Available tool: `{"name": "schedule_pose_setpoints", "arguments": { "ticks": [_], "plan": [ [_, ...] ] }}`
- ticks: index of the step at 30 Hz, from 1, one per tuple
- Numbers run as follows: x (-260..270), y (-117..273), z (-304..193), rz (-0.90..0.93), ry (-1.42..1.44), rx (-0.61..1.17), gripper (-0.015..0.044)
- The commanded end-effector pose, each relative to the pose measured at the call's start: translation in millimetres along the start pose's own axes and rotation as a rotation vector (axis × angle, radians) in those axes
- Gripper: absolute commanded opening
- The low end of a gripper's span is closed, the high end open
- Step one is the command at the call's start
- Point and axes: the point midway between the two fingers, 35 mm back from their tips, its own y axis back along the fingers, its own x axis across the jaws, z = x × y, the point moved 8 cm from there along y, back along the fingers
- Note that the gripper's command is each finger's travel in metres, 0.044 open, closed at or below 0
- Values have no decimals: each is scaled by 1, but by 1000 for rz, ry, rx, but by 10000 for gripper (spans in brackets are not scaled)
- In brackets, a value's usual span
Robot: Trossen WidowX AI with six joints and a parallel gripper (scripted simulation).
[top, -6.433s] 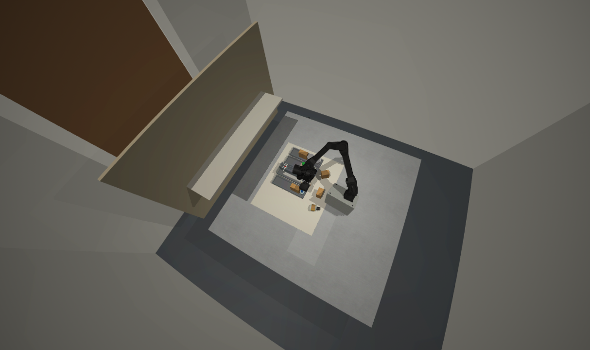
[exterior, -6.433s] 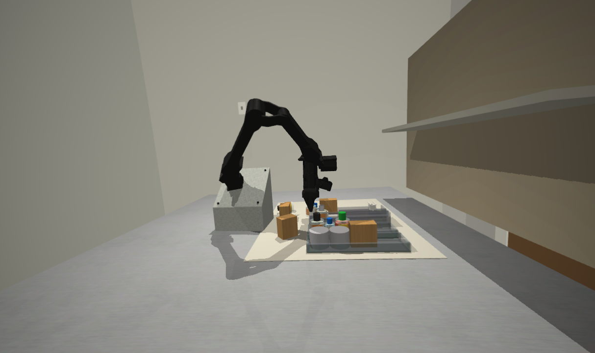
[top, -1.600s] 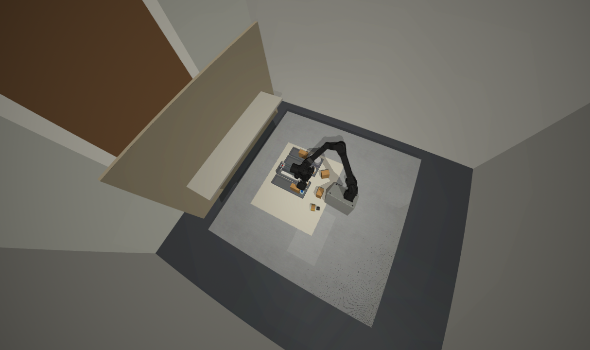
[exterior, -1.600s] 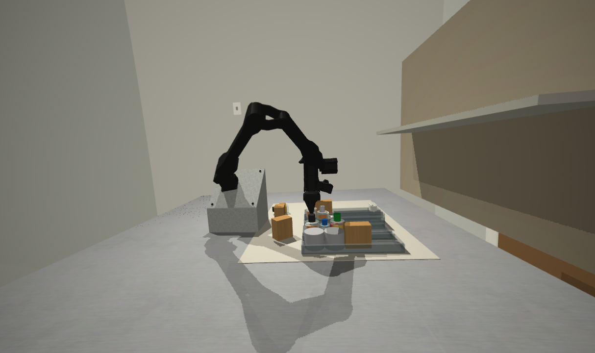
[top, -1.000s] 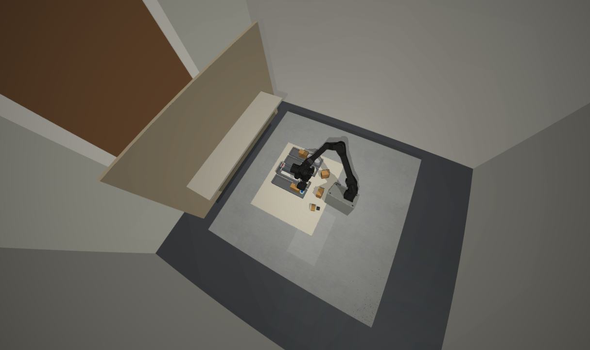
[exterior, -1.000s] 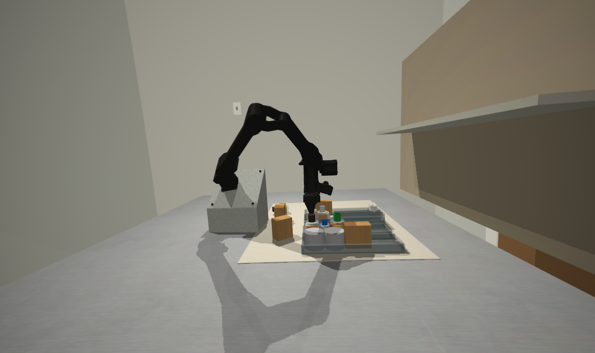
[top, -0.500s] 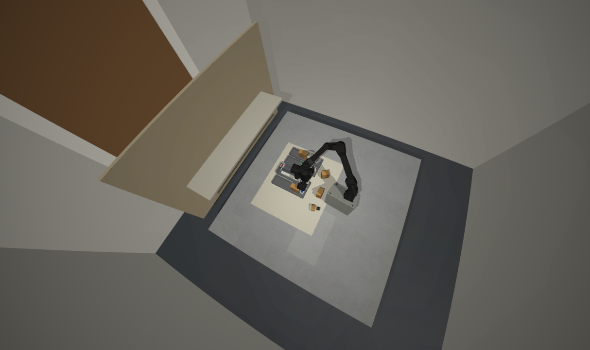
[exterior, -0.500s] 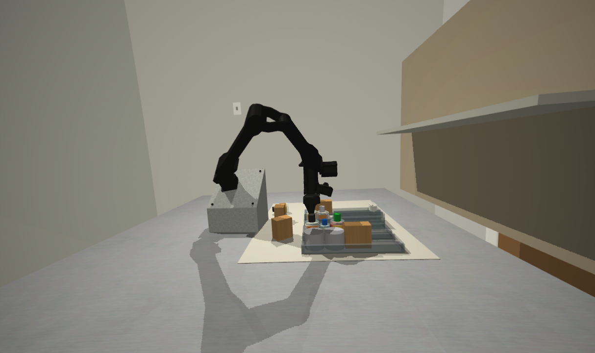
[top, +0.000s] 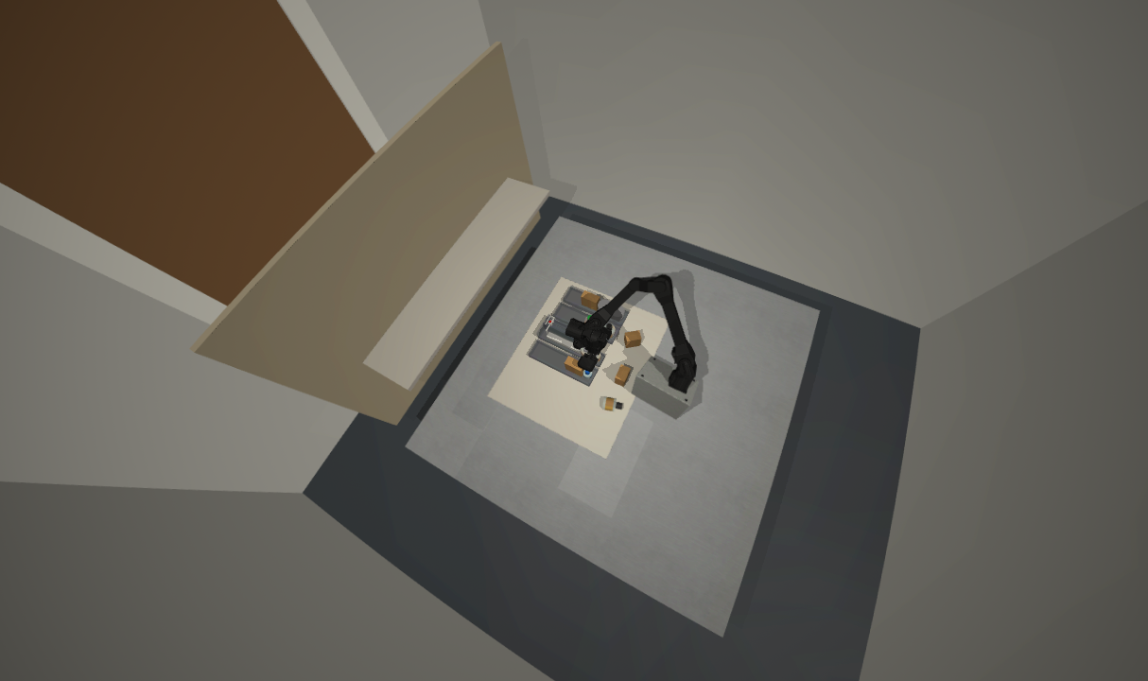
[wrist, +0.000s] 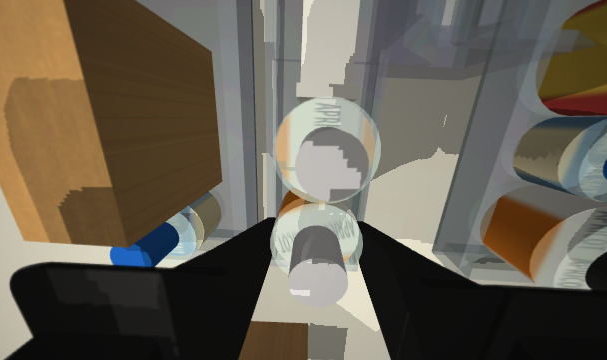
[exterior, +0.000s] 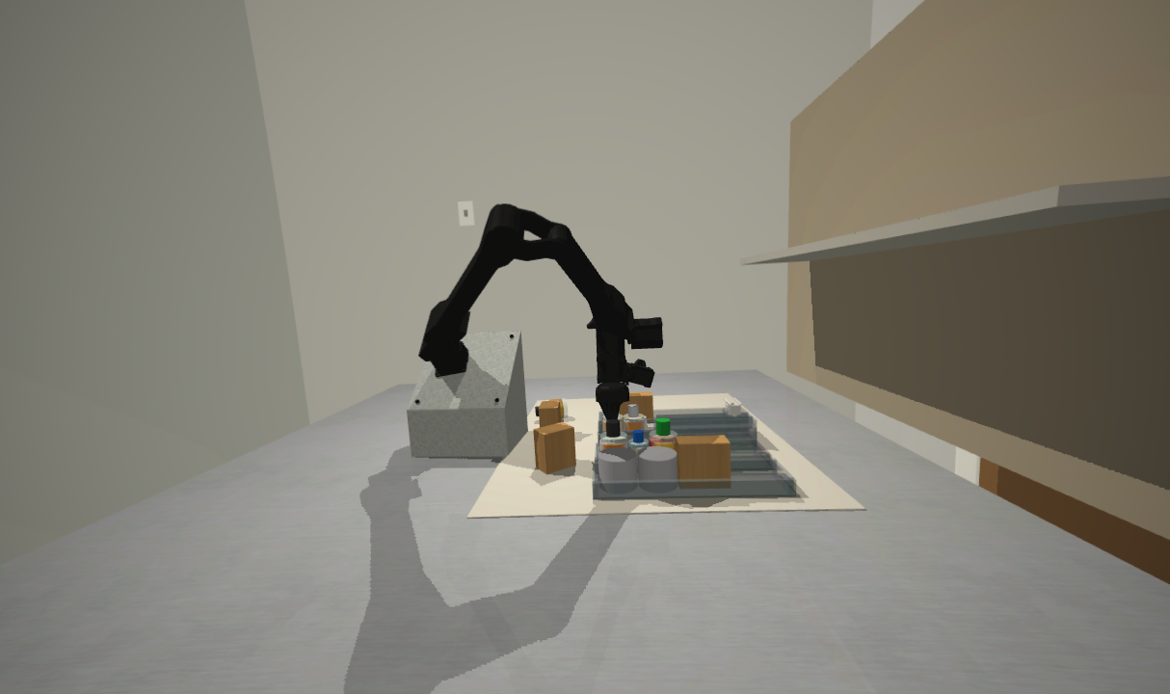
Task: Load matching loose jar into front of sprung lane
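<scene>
From where I stand, the black gripper (top: 593, 337) (exterior: 611, 405) (wrist: 315, 227) points down near the middle of the top view. Its jaws are part-way open, shut tight on a clear jar with a grey cap (wrist: 315, 282). That jar is low in the middle of the wrist view, at the front end of the see-through sprung lane (wrist: 280, 45). I can't tell if its bottom is on the lane floor.

Just above it in the wrist view is the other grey-capped jar (exterior: 632, 421) (wrist: 328, 117), and it says APRI on it. The two look very close, but I can't tell if they touch.

At the left of the wrist view is a big wooden block (top: 574, 364) (wrist: 158, 125), with a blue-capped jar (top: 587, 373) (wrist: 188, 227) by its lower corner. At the right edge are a black-capped jar (wrist: 518, 235), another blue-capped jar (wrist: 543, 150) and a yellow and red jar (wrist: 578, 75). In the top view, a jar with a dark cap (top: 609, 404) lies on its side on the cream mat (top: 552, 414), below the lanes.
</scene>
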Motion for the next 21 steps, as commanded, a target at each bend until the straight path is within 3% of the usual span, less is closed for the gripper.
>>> {"name": "schedule_pose_setpoints", "arguments": {
  "ticks": [1, 21],
  "plan": [
    [-2, 0, 2, -5, -12, -13, 0],
    [-2, 0, -1, -5, -12, -12, 0]
  ]
}}
